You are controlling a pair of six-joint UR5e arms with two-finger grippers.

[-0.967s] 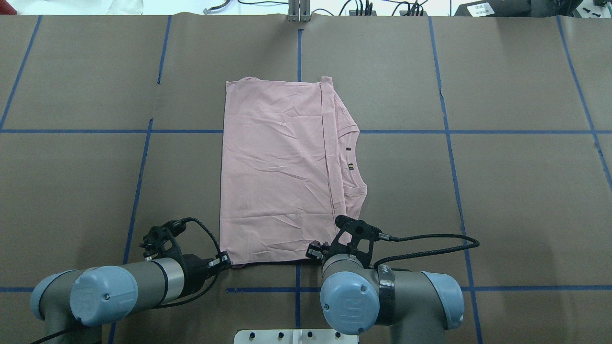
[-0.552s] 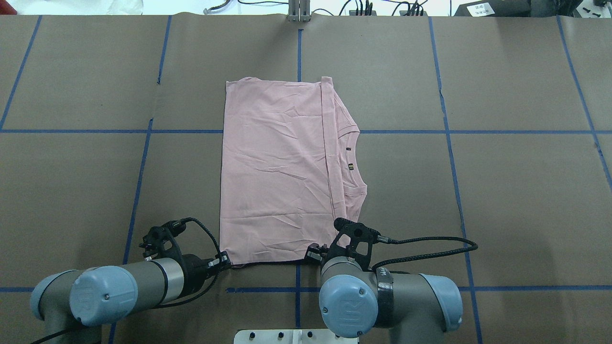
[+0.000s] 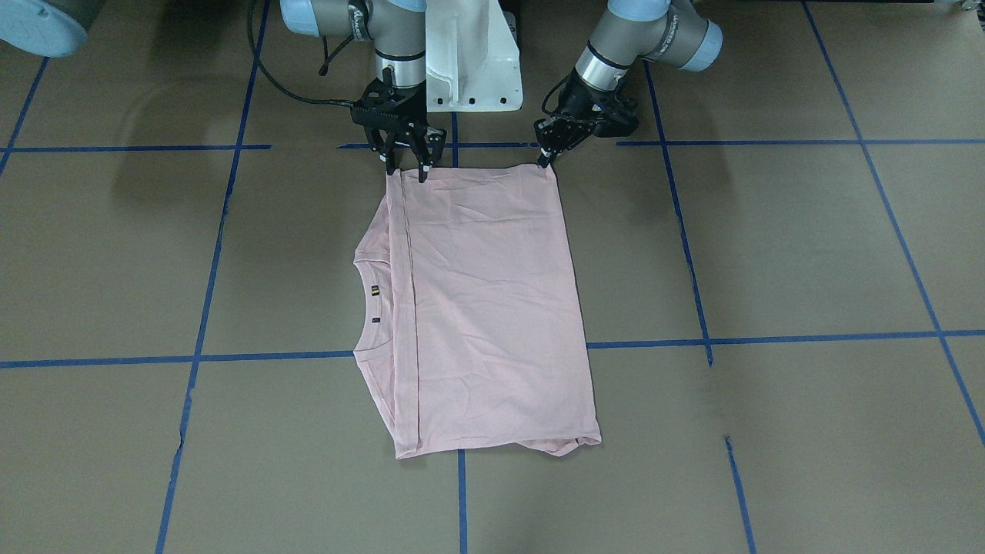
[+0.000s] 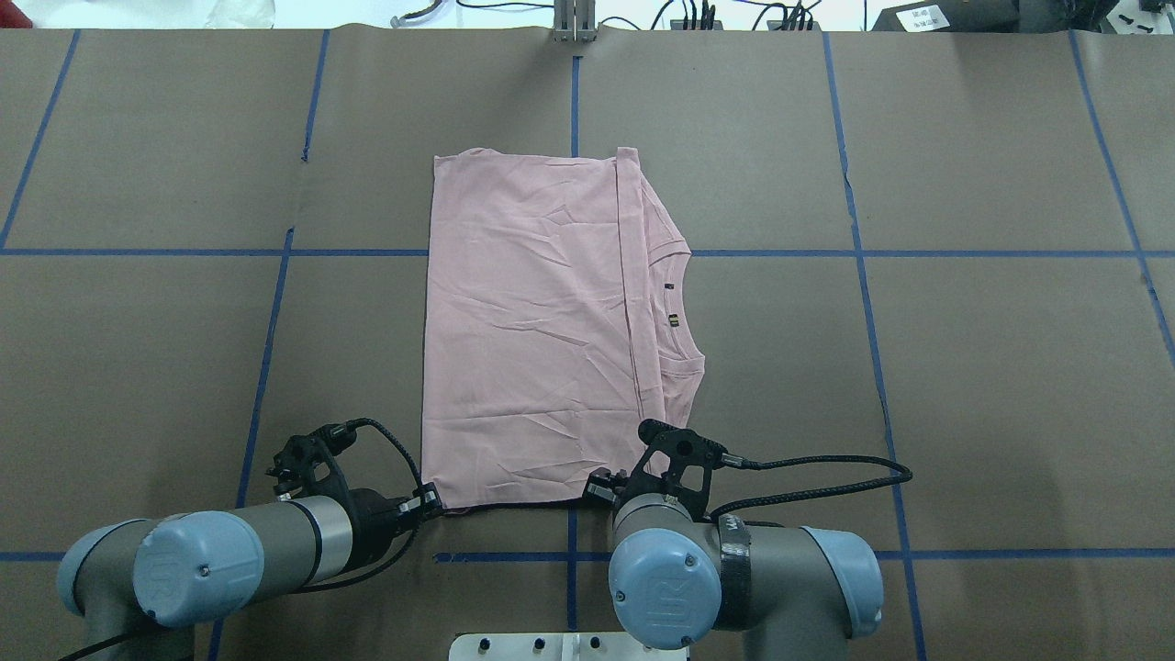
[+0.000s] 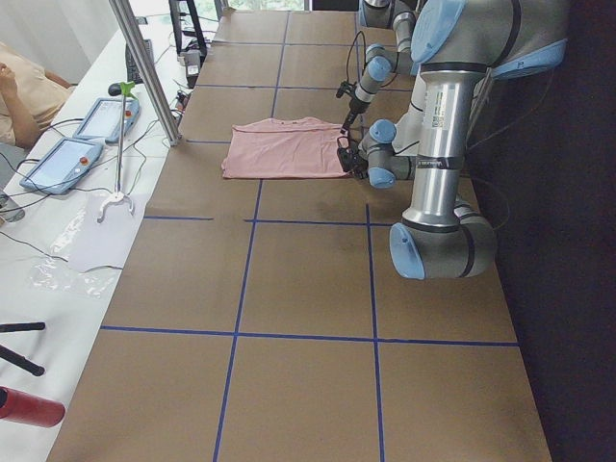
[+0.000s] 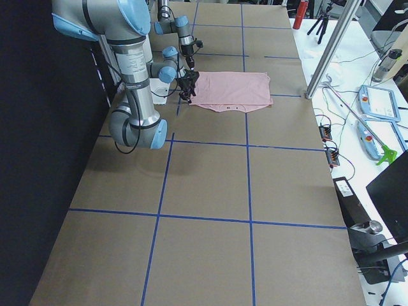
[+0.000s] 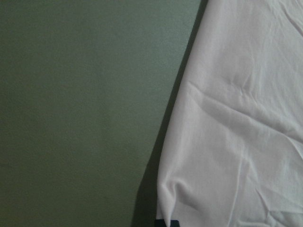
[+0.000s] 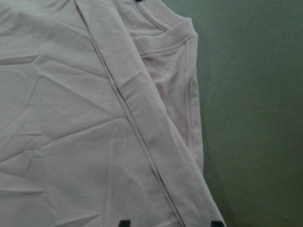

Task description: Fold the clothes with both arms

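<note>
"Exterior front-facing gives the fingertips, and overhead exterior hides them behind the wrists. Agreed?"
"Agreed. Overhead just has the left arm [image 4: 229, 551] and right arm [image 4: 734, 574] low at the near edge of the T-shirt [image 4: 514, 321]. The wrist cams add close-ups, only fabric and brown table [image 4: 964, 367]."
"Side views?"
"Exterior left adds a person [image 5: 24, 82] at the white bench across the table, with two tablets [image 5: 60, 164]. Too small to judge the jaws there."
"Counts?"
"One T-shirt, pale pink, folded to a rectangle and lying flat, collar sticking out on the robot's right. Two small tags [image 3: 375, 291] inside the collar. Two arms, two grippers."
"Right gripper [image 3: 405, 171]?"
"Spread wide. The right wrist cam shows two dark tips apart, with the hem strip at the shirt's near corner between them. Nothing clamped."
"Left gripper [image 3: 546, 159]?"
"Fingers drawn together on the other near corner. The left wrist cam shows cloth puckered at the one dark tip, so it looks pinched."
"Shirt position?"
"Table centre, its near edge running from one gripper to the other."
</note>
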